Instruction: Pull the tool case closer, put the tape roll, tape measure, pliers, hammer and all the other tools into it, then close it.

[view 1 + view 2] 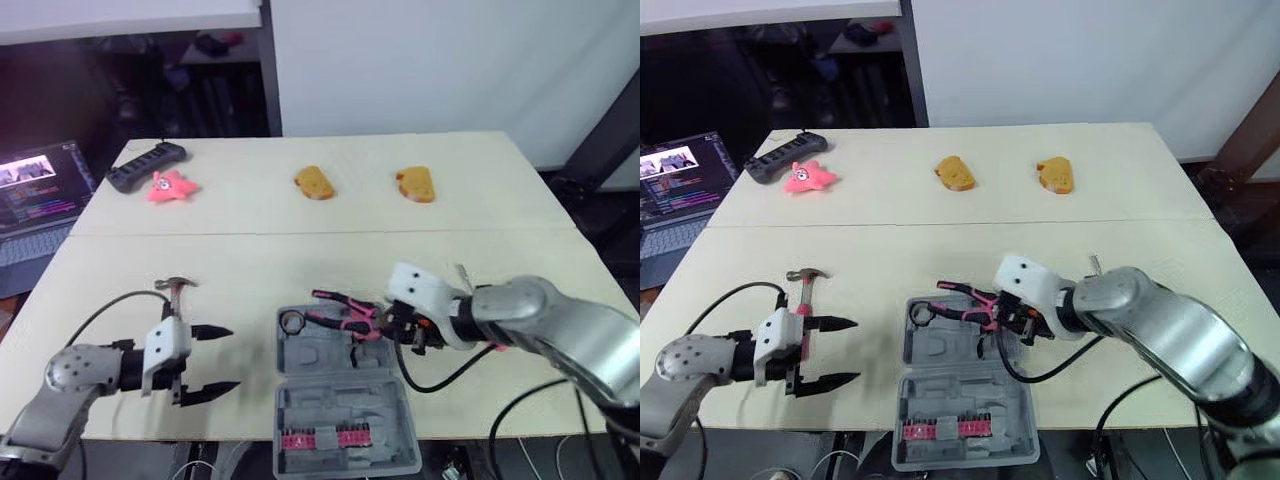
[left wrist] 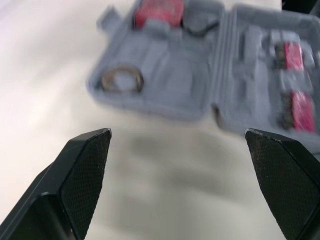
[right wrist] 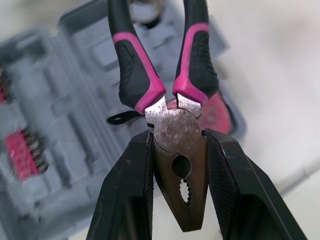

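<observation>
The grey case point(image 1: 300, 400) lies open on the table point(image 1: 240, 260), near the front edge. The tape roll point(image 1: 292, 322) sits in the far half of the case, at its left corner. Pink bits point(image 1: 322, 438) are in a row in the near half.

The right gripper point(image 3: 177, 137) holds the pliers point(image 1: 345, 312). Its two fingers point(image 3: 127, 200) are closed tight on the metal head. The pink and black handles point away from the fingers, over the far half of the case. I cannot tell if the pliers touch the case.

The left gripper point(image 1: 232, 358) is to the left of the case, low over the table. Its fingers are wide apart and hold nothing. The hammer point(image 1: 176, 290) lies on the table right by this gripper, and the arm hides part of its handle.

Far back on the table are two bread pieces point(image 1: 314, 182), a pink star toy point(image 1: 170, 186) and a black power strip point(image 1: 146, 165). A laptop point(image 1: 35, 195) is off to the left.
</observation>
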Controlling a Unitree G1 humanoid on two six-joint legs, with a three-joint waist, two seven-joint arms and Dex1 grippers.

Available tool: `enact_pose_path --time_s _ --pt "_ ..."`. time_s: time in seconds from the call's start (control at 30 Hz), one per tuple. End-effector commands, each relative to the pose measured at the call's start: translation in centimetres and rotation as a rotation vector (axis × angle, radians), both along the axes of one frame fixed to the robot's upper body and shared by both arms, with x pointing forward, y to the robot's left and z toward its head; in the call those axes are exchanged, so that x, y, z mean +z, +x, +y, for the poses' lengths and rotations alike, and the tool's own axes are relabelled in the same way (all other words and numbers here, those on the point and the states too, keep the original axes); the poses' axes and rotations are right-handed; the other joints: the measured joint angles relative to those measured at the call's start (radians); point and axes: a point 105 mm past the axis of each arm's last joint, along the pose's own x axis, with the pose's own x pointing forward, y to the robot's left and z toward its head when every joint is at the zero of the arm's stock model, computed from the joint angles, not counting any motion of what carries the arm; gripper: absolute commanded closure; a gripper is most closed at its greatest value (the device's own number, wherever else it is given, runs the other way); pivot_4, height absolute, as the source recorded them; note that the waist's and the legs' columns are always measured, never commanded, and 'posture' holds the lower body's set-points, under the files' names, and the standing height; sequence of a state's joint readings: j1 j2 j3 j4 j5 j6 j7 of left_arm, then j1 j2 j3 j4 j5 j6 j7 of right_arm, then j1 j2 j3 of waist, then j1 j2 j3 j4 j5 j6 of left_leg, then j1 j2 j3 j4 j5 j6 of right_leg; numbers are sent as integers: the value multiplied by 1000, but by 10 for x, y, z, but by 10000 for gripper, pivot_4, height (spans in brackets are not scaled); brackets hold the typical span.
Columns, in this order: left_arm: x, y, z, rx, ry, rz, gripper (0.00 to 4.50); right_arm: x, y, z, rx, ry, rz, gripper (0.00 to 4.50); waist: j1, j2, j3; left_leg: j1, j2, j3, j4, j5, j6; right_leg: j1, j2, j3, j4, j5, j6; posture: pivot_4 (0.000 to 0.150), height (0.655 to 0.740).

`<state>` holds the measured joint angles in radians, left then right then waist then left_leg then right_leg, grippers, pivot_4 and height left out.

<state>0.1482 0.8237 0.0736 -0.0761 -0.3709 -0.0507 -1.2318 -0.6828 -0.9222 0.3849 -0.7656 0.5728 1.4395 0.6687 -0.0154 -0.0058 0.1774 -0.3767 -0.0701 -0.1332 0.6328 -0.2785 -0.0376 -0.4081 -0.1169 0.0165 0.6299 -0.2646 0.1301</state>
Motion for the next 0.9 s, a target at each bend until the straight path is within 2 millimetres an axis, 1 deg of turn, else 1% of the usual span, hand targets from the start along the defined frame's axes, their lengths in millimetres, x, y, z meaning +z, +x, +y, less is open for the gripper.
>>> enact_pose_path --time_s 0.03,0.13,0.2,0.27,0.37,0.47,0.53,0.67,0.8,0.9 --pt "5 -2 8 -13 43 -44 0 -5 -1 19 117 -99 53 35099 4 0 0 -1 0 0 0 0 0 0 -1 0 0 0 0 1500 7400" --pt "5 -2 8 -14 40 -47 0 -11 9 32 137 -189 67 35099 0 0 0 -1 -1 0 0 0 0 -1 -1 0 0 0 0 1500 7400" --pt "7 -2 5 -15 33 -49 0 -15 11 35 156 -250 83 35099 2 0 0 -2 -1 0 0 0 0 -2 -2 0 0 0 0 1500 7400" --pt "8 -4 3 -17 29 -52 0 -16 15 39 149 -276 84 35099 1 0 0 -7 -1 -1 0 0 0 -6 -2 0 0 0 0 1500 7400" --pt "10 -6 0 -17 22 -53 0 -18 14 44 146 -292 107 35099 -2 -1 0 -17 -2 -1 4 3 -5 -19 -2 0 3 1 0 1500 7400" --pt "10 -7 0 -13 21 -52 0 -24 9 43 157 -314 139 35099 -2 0 -1 -18 -1 -1 3 3 -6 -19 -1 0 3 1 0 1500 7400" --pt "11 -7 0 -11 20 -53 0 -28 8 42 155 -323 149 35099 -2 0 -1 -17 -2 -1 3 2 -3 -19 -1 0 3 1 0 1500 7400" --pt "12 -6 -2 -13 18 -59 0 -34 8 44 155 -325 160 35099 -2 0 -1 -17 -2 0 4 2 -3 -19 -1 0 4 2 -2 1500 7400" --pt "13 -4 -3 -15 18 -66 0 -41 11 49 144 -315 166 35099 -5 0 -1 -16 -2 0 4 2 -4 -19 1 0 5 3 -2 1500 7400" --pt "13 -3 -4 -17 17 -71 0 -50 12 59 152 -293 180 35099 -6 0 -1 -16 -2 0 4 2 -4 -19 1 0 5 3 -2 1500 7400"
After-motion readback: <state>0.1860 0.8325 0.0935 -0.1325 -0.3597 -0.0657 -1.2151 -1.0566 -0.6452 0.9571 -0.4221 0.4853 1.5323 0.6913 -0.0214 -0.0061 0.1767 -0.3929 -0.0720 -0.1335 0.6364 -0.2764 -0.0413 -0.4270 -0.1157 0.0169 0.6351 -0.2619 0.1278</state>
